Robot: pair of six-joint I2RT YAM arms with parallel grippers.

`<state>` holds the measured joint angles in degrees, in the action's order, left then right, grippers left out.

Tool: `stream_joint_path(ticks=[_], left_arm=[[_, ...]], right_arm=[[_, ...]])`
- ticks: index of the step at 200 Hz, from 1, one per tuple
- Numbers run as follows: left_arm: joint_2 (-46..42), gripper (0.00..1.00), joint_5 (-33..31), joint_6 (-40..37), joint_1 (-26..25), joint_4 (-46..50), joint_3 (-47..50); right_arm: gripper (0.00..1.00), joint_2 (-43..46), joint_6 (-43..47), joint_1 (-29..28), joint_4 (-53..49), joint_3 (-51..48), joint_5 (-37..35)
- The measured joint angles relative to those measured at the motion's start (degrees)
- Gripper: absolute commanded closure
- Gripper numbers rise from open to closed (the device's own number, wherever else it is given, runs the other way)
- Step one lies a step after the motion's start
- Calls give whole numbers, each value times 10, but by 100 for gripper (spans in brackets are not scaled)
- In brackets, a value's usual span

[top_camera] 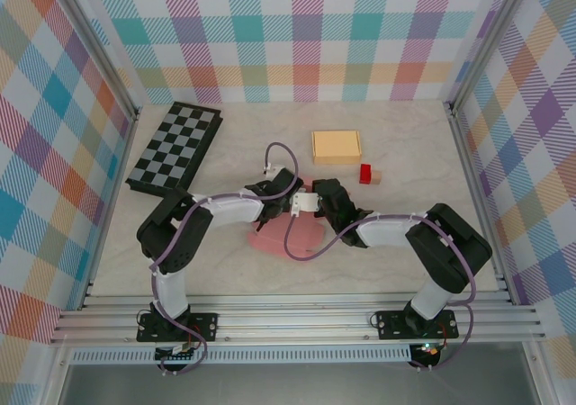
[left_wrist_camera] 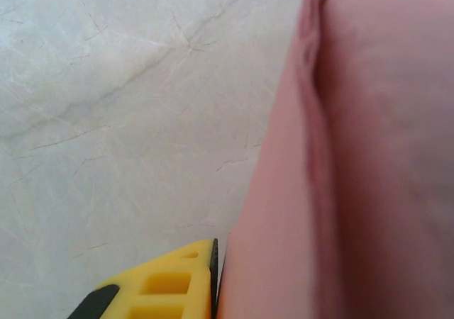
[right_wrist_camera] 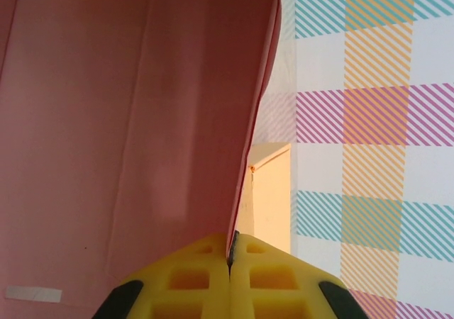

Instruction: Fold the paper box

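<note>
the paper box (top_camera: 301,236) is a pink sheet of thin card, not yet a closed shape. it sits on the near left of the tan box (top_camera: 337,146), well apart from it, towards the arm bases. part of it lies flat on the table, and one panel (left_wrist_camera: 369,156) stands up with a soft doubled fold along its edge. its inner face (right_wrist_camera: 128,120) is plain, with faint straight creases and a small pale strip near one corner. one edge is pinched between the fingers of the right gripper (right_wrist_camera: 232,244).
</note>
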<state>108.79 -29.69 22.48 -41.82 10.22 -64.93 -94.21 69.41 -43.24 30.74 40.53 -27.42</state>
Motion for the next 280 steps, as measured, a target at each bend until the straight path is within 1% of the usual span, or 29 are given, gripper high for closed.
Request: stream_joint_path(ticks=[35, 77, 121, 138, 157, 173, 179, 195, 209, 247, 280], left_arm=[[6, 84, 0, 5, 0, 8, -10], [6, 75, 3, 3, 0, -5, -1], [-16, 72, 18, -10, 0, -16, 32], [-24, 67, 20, -13, 0, -12, 38], [-31, 66, 22, -13, 1, -10, 44], [-44, 59, 29, -15, 1, -7, 51], [-51, 54, 32, -16, 2, -6, 55], [-74, 45, 37, -13, 3, 0, 61], [-94, 41, 43, -13, 5, 2, 64], [-131, 40, 59, -16, 5, 2, 68], [-149, 40, 85, -34, 15, 1, 93]], right_arm=[[100, 0, -8, 1, -4, 0, -2], [100, 0, -11, -1, -15, 1, -7], [100, 0, -14, -8, -24, 5, -9], [100, -1, -17, -9, -26, 8, -8], [100, -2, -22, -9, -26, 11, -8], [100, -3, -26, -9, -26, 13, -6], [100, -5, -26, -9, -26, 13, -6], [100, -6, -26, -9, -26, 13, -6], [100, -6, -26, -9, -27, 13, -6], [100, -7, -26, -9, -33, 17, -6], [100, -7, -26, -9, -37, 19, -6]])
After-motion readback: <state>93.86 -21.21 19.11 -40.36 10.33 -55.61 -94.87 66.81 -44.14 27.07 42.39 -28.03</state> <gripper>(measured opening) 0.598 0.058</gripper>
